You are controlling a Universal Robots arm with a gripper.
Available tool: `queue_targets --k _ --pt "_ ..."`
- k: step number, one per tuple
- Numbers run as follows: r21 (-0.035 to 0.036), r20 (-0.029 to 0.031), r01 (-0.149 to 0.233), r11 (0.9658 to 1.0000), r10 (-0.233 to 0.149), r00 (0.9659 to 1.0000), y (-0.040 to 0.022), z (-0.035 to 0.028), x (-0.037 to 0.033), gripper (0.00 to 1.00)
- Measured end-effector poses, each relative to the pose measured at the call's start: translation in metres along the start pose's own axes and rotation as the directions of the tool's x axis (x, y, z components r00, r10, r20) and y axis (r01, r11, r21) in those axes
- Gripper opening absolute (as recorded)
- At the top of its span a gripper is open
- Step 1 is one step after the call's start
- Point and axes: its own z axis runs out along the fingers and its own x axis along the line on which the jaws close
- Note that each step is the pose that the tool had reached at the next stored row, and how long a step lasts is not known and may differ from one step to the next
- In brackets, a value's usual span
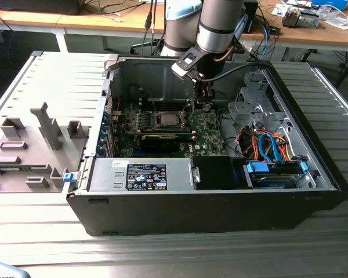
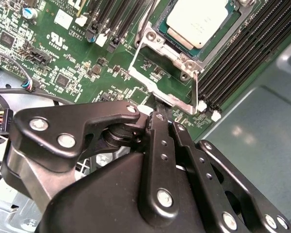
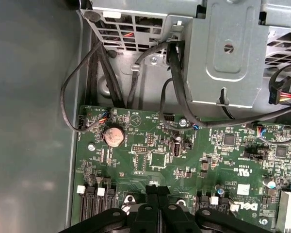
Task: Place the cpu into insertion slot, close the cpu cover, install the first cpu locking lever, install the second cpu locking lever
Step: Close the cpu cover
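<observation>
cpu seated in insertion slot, centre of exterior view, inside open case | cpu cover open, off the cpu | gripper just right, jaws clenched, tip at cover edge, pinch unclear | drive cage, coloured cables further right, apart from gripper

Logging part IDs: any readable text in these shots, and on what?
Label on the power supply: print too small to read.
White markings on the motherboard: DELL logo and UL mark legible.
White sticker on that board: nothing legible.
cpu face: no print can be made out.
</observation>
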Motion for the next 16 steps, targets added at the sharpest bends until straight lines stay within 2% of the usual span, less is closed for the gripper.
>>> queue_targets --k 16 --pt "-0.0003 -0.0022 0.0 1.0 0.0 1.0 -0.0127 0.0005 0.0013 0.11"
